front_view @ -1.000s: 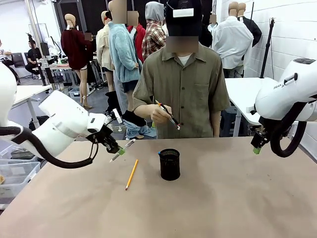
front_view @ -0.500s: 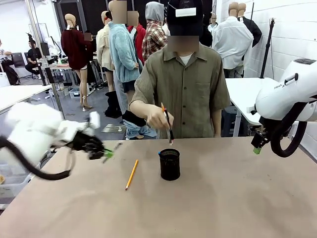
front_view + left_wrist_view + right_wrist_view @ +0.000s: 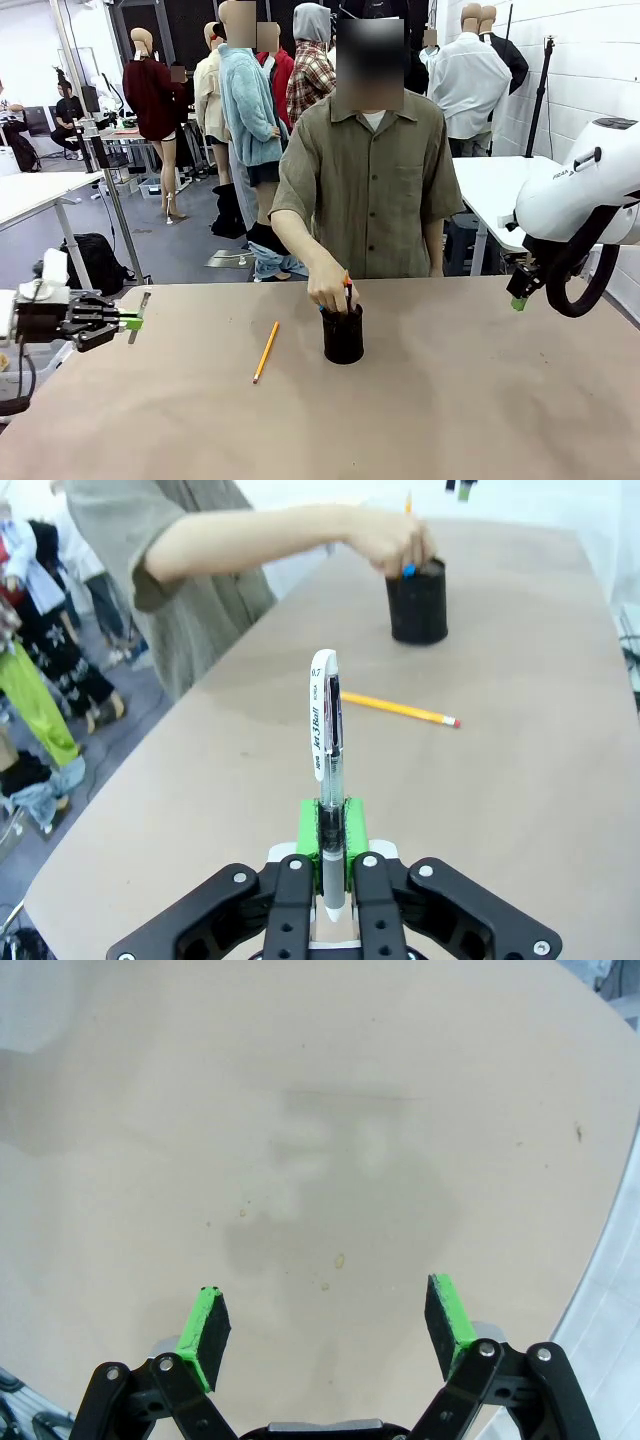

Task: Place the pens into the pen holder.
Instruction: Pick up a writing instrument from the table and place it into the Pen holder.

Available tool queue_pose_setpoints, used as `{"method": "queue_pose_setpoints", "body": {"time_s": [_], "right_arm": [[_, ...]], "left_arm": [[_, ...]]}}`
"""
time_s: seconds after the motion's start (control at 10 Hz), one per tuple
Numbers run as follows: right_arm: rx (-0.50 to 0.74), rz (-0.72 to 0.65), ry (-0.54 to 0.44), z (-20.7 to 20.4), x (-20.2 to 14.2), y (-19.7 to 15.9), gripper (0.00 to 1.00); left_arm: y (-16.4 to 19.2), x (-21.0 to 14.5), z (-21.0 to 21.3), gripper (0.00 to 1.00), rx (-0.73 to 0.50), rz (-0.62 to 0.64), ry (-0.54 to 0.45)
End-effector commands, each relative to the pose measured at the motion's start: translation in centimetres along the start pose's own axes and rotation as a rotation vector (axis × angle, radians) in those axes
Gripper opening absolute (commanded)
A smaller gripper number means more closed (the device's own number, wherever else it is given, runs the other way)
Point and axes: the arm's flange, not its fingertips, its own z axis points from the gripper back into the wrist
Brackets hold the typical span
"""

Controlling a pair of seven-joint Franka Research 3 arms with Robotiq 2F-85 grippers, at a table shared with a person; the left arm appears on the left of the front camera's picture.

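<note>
Left tool [image 3: 331,822] clenched on the silver pen [image 3: 324,715], pen holder [image 3: 418,605] well ahead of it beyond the pencil [image 3: 400,709], a hand [image 3: 393,544] at its rim: wait for clearance, then bring your pen upright over the mouth; right tool [image 3: 330,1320] released.

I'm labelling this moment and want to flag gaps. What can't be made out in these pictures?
- Front view: the inside of the pen holder, hidden by its mesh wall and the person's hand; how many pens it holds is unclear.
- Left wrist view: what that hand grips, mostly covered by its fingers.
- Front view: the right gripper, too small and side-on to read how its jaws stand.
</note>
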Motion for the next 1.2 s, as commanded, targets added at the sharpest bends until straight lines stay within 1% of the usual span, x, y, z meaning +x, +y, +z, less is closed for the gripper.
{"method": "queue_pose_setpoints", "body": {"time_s": [0.0,0.1,0.2,0.4,0.5,0.6,0.8,0.9,1.1], "right_arm": [[-0.008,0.014,0.000,-0.2,-0.2,0.0,0.97],[-0.008,0.014,0.000,-0.2,-0.2,0.0,0.97],[-0.008,0.014,0.000,-0.2,-0.2,0.0,0.97],[-0.008,0.014,0.000,-0.2,-0.2,0.0,0.97],[-0.008,0.014,0.000,-0.2,-0.2,0.0,0.97],[-0.008,0.014,0.000,-0.2,-0.2,0.0,0.97],[-0.008,0.014,0.000,-0.2,-0.2,0.0,0.97],[-0.008,0.014,0.000,-0.2,-0.2,0.0,0.97],[-0.008,0.014,0.000,-0.2,-0.2,0.0,0.97]], "left_arm": [[-2.4,-0.6,-1.3,0.00,-0.036,-0.019,-0.133],[-1.9,0.9,-2.9,0.00,-0.030,-0.024,-0.177],[-1.1,3.0,-4.9,0.00,-0.045,-0.059,-0.201],[-0.2,7.9,-9.6,0.00,-0.094,-0.116,-0.251],[0.2,10.1,-12.1,0.00,-0.150,-0.157,-0.279],[0.8,12.2,-14.7,0.00,-0.205,-0.166,-0.275],[2.6,15.9,-20.0,0.00,-0.271,-0.135,-0.314],[3.2,17.2,-22.9,0.00,-0.323,-0.141,-0.314],[2.8,18.9,-27.9,0.00,-0.418,-0.147,-0.276]]}}
